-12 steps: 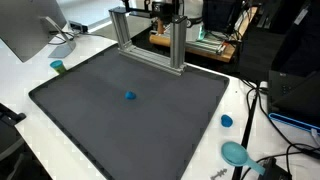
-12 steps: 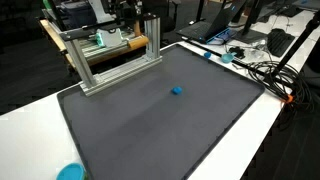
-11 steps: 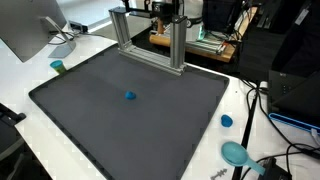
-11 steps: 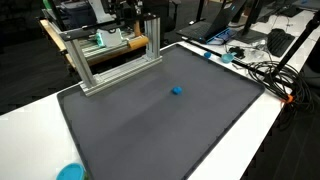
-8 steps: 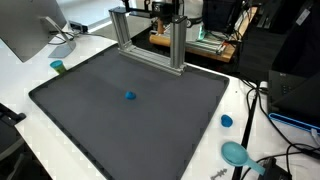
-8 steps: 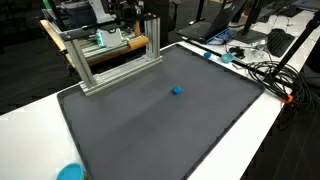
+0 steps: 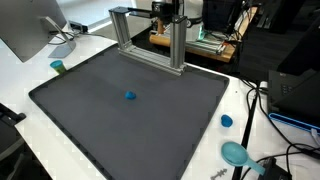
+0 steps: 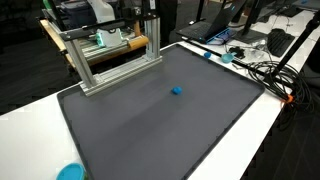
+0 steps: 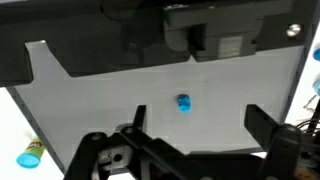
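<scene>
A small blue object (image 7: 130, 96) lies near the middle of a dark grey mat (image 7: 90, 120), and it shows in both exterior views (image 8: 176, 91). In the wrist view my gripper (image 9: 197, 112) is open and empty, its two dark fingers spread wide. The blue object (image 9: 183, 102) lies well below, between the fingers. In the exterior views only part of my arm (image 7: 165, 9) shows, high at the back above the metal frame.
An aluminium frame (image 7: 150, 40) stands at the mat's far edge (image 8: 110, 55). A teal cup (image 7: 58, 67), a blue cap (image 7: 226, 121) and a teal scoop (image 7: 236, 153) sit on the white table around the mat. A monitor (image 7: 25, 30) and cables (image 7: 262, 100) are nearby.
The arm above the frame has shifted slightly. The blue object has not moved.
</scene>
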Robot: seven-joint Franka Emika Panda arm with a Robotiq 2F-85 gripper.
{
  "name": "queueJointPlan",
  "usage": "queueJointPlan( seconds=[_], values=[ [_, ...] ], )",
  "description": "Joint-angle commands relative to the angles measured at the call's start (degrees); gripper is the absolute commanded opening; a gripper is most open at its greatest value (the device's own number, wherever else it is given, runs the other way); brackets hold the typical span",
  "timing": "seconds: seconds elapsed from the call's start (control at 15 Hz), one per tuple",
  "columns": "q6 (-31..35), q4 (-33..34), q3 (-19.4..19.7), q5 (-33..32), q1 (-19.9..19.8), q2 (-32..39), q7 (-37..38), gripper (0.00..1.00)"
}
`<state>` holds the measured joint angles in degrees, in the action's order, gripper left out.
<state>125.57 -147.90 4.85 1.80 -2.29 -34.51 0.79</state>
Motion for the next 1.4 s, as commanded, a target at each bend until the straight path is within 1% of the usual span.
queueJointPlan(
  seconds=[0.0, 0.13, 0.2, 0.27, 0.33, 0.47, 0.6, 0.67, 0.8, 0.87, 0.93, 1.0, 1.07, 1.33],
  values=[
    [-6.85, 2.17, -7.62, -0.27, -0.88, -2.61, 11.77, 1.00],
    [-7.14, 1.85, -10.19, 1.08, 0.78, -1.23, 14.68, 1.00],
    [-5.68, 0.58, -12.23, -0.14, 0.10, -1.64, 18.09, 1.00],
    [-4.08, -0.31, -13.06, -0.19, -0.04, -1.96, 20.18, 1.00],
    [-5.93, 1.05, -11.42, -0.09, 0.63, -1.61, 16.73, 1.00],
    [-5.25, 0.36, -12.77, -0.14, 0.65, -1.58, 19.17, 1.00],
    [-5.04, 0.16, -12.82, -0.15, 0.48, -1.59, 19.46, 1.00],
    [-5.53, -0.84, -12.19, -0.33, 0.36, -3.30, 18.66, 1.00],
    [-8.77, -2.98, -9.91, -1.36, 1.14, -6.93, 12.75, 1.00],
    [-10.81, -4.39, -8.57, -2.56, 1.47, -8.91, 8.30, 1.00],
    [-11.26, -5.72, -7.44, -3.89, 1.39, -10.74, 4.60, 1.00],
    [-9.66, -1.85, -9.74, -1.95, 0.74, -4.81, 10.26, 1.00],
    [-9.92, -2.48, -9.07, -2.08, 0.60, -5.65, 9.24, 1.00],
    [-9.85, -2.32, -9.44, -2.10, 0.74, -5.16, 9.60, 1.00]
  ],
)
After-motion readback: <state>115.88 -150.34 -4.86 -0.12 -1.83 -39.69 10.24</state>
